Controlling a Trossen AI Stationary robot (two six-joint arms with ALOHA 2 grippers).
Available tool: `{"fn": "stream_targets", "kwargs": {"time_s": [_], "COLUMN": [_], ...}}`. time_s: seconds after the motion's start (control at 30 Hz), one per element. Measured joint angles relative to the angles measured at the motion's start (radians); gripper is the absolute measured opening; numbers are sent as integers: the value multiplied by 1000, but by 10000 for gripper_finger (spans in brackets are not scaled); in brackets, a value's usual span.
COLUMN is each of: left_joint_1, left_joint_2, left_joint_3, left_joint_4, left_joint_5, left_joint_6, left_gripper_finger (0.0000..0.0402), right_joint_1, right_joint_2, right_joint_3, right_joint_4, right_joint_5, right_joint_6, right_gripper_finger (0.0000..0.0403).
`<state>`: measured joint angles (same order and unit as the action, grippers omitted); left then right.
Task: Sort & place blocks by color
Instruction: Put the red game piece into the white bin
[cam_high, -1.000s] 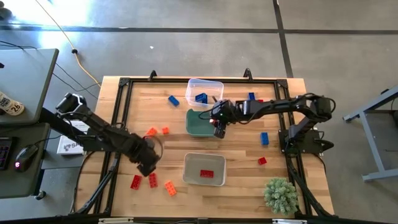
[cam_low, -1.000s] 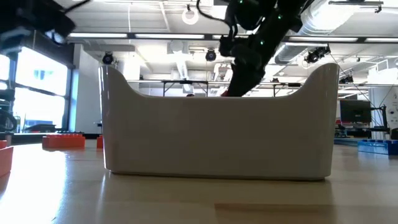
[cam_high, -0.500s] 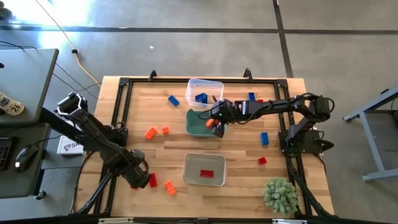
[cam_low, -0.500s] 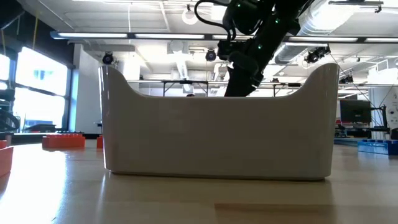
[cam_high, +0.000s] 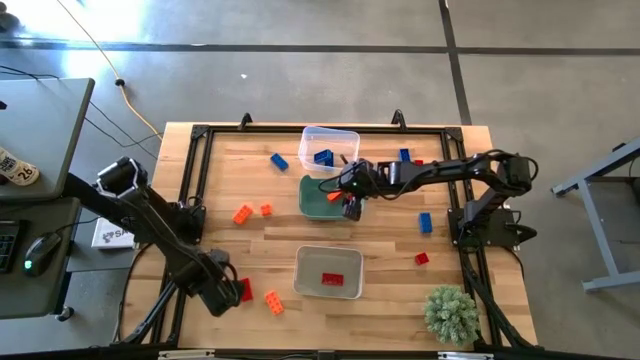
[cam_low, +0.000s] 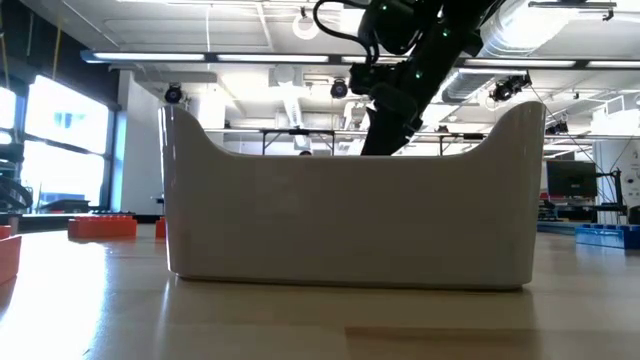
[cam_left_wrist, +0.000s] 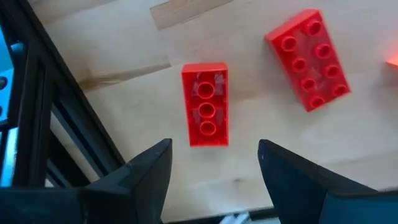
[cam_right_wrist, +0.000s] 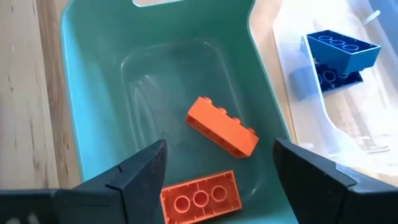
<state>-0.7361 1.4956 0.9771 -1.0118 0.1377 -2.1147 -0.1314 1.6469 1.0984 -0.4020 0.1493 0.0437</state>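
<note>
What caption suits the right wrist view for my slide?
Open right tool above teal bin holding two orange bricks, blue bricks alongside.

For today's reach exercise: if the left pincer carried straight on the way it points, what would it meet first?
Most likely the narrow red block lying between the open left pincer's fingers; depth is unclear.

Glossy studded plastic red blocks (cam_left_wrist: 206, 104) lie on the matt, grained wooden table (cam_high: 390, 240), while the teal bin (cam_right_wrist: 99, 93) looks smooth plastic and the clear bin (cam_right_wrist: 348, 118) translucent.
</note>
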Motion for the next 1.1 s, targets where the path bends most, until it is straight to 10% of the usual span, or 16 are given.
{"fn": "stream_targets", "kwargs": {"time_s": [0.87,1.1], "left_joint_1": [26,31], "left_joint_2": [287,281], "left_joint_3": [4,2], "left_joint_4": [67,80], "left_joint_5": [60,28], "left_joint_6": [15,90], "left_gripper_finger": [224,157], "right_joint_1": [0,0], "right_joint_2": [-128,-157], "right_joint_3": [0,0], "right_joint_4": [5,-4], "right_joint_5": [28,29], "right_joint_6": [-52,-52], "right_gripper_finger": [279,279]}}
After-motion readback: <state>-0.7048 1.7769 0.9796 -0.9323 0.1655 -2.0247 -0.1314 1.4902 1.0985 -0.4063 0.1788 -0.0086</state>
